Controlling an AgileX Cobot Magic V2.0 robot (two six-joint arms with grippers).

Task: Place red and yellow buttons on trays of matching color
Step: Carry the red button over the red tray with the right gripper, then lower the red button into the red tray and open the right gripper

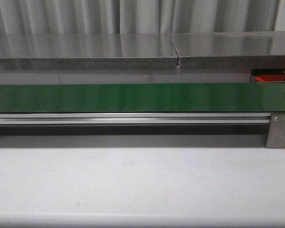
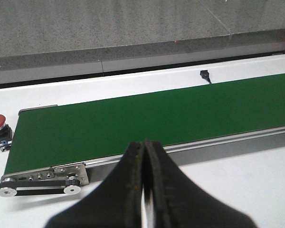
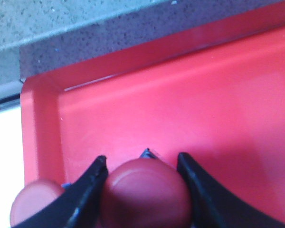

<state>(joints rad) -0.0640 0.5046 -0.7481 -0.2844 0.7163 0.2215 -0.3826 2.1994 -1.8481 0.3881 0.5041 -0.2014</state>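
Right wrist view: right gripper (image 3: 145,190) clamps a glossy, hard, likely slippery red button (image 3: 145,192) by its sides, over the red tray (image 3: 180,95); left gripper (image 2: 146,190) closed, empty.

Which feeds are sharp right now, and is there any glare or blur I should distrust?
Front view: sharp, with soft glare streaks across the belt and the grey ledge behind. Left wrist view: belt sharp, but the shut left end effector is a dark, blurred mass. Right wrist view: all soft and close up; the red button between the right end effector's fingers and the tray blur together in colour.
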